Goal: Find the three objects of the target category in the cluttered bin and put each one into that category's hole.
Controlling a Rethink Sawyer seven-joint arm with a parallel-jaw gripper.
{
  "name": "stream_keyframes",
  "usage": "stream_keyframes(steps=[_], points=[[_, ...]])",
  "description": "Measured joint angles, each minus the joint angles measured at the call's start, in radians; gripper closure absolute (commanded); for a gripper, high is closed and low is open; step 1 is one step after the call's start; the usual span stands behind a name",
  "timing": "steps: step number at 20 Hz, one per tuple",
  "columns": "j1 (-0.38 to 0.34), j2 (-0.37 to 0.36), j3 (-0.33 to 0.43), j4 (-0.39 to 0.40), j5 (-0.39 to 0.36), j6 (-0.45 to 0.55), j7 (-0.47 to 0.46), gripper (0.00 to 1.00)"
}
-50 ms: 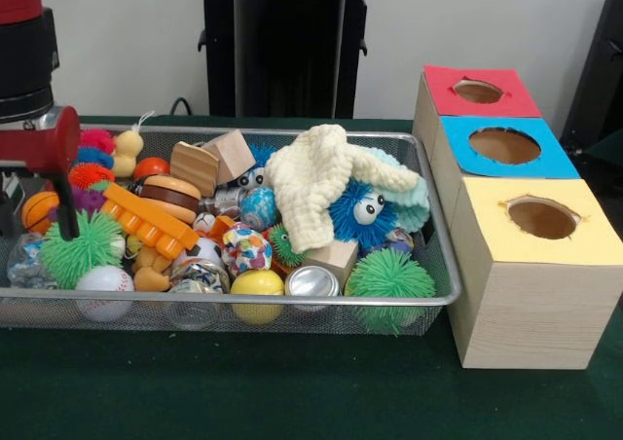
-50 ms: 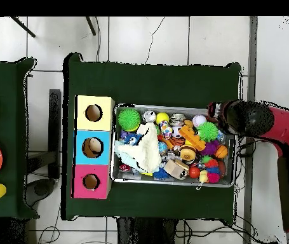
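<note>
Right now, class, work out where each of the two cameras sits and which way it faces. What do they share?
Front view: low across the table, facing the wire mesh bin of toys; the red and black arm shows at its left edge.
Overhead view: above, looking straight down at the bin; the arm reaches in from the right.
Shared: the bin, the yellow-topped wooden box.

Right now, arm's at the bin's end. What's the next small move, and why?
Probably lift the gripper out of the clutter. In the front view a dark finger hangs by the green spiky ball, at the clutter's edge. The cream cloth covers part of the bin near the boxes, so hidden toys may need uncovering. Nothing looks held, and the gripper is open.
</note>
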Motion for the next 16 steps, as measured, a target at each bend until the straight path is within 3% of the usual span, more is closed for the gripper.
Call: stream_keyframes(steps=[16], points=[[0.035, 0.044, 0.000, -0.017, -0.004, 0.010, 0.000, 0.00]])
